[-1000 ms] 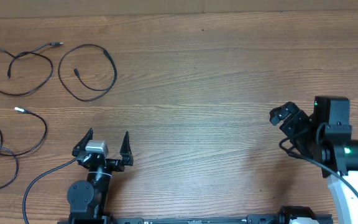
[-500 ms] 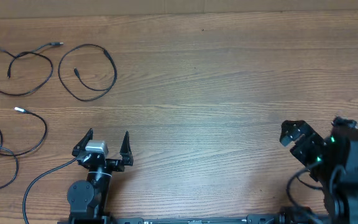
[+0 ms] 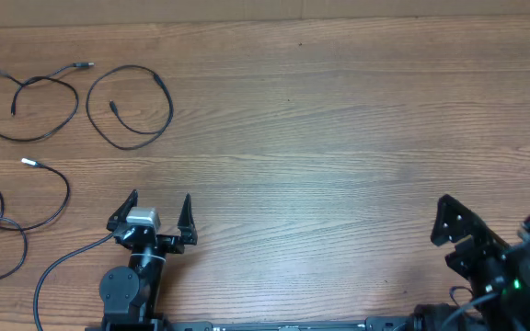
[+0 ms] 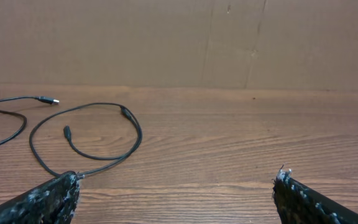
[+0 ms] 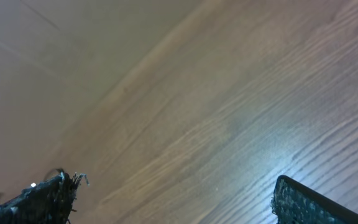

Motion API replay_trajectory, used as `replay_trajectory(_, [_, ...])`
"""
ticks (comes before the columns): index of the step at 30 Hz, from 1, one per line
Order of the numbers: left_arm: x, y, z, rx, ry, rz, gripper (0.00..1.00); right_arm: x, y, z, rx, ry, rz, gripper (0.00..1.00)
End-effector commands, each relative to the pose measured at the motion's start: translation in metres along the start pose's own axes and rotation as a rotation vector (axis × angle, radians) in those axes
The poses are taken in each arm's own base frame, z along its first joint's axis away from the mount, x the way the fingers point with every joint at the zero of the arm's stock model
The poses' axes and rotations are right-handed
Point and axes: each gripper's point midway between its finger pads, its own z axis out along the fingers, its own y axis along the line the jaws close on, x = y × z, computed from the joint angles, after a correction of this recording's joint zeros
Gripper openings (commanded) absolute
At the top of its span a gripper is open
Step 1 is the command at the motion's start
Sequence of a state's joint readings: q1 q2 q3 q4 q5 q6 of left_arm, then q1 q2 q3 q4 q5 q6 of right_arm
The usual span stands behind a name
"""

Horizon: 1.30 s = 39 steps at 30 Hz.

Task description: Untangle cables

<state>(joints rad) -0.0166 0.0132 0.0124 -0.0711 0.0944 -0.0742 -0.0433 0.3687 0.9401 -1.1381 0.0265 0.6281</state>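
At the far left of the brown wooden table (image 3: 339,138), three thin black flexible cables (image 3: 169,108) lie as separate loose loops. The right gripper (image 5: 173,186), jaws wide and empty, has withdrawn to the near right corner. The left gripper (image 3: 161,198) rests wide, empty. Untangling appears complete.

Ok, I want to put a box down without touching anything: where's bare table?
The table is bare from the cables rightward to its right edge, and between the left gripper and right gripper. The left end is crowded: three cables lie there in separate loops.
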Motion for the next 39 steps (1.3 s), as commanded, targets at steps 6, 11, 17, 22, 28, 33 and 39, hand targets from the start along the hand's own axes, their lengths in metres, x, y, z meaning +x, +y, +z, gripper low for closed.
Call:
replay_trajectory(6, [0.002,-0.002,0.0,0.014,-0.002,0.016,1.0,-0.005,-0.001,-0.021,-0.052,-0.094,-0.008,1.0])
replay_trajectory(11, [0.002,-0.002,0.0,0.014,-0.002,0.015,1.0,-0.005,0.001,-0.028,-0.079,-0.112,0.012,1.0])
replay_trajectory(17, [0.002,-0.002,0.0,0.014,-0.002,0.016,1.0,-0.004,0.0,-0.028,-0.078,-0.108,0.03,1.0])
replay_trajectory(22, [0.001,-0.003,0.0,0.014,-0.002,0.016,0.99,0.001,-0.004,-0.027,-0.059,-0.087,0.03,1.0])
replay_trajectory(28, [0.002,-0.002,0.0,0.014,-0.002,0.015,0.99,0.005,-0.007,-0.026,-0.046,-0.073,0.051,1.0])
replay_trajectory(33, [0.002,-0.002,0.0,0.014,-0.002,0.015,1.0,0.009,-0.012,-0.026,-0.026,-0.058,0.051,1.0])
replay_trajectory(39, [0.002,-0.002,0.0,0.014,-0.002,0.015,1.0,0.009,-0.016,-0.026,-0.008,-0.059,0.051,1.0])
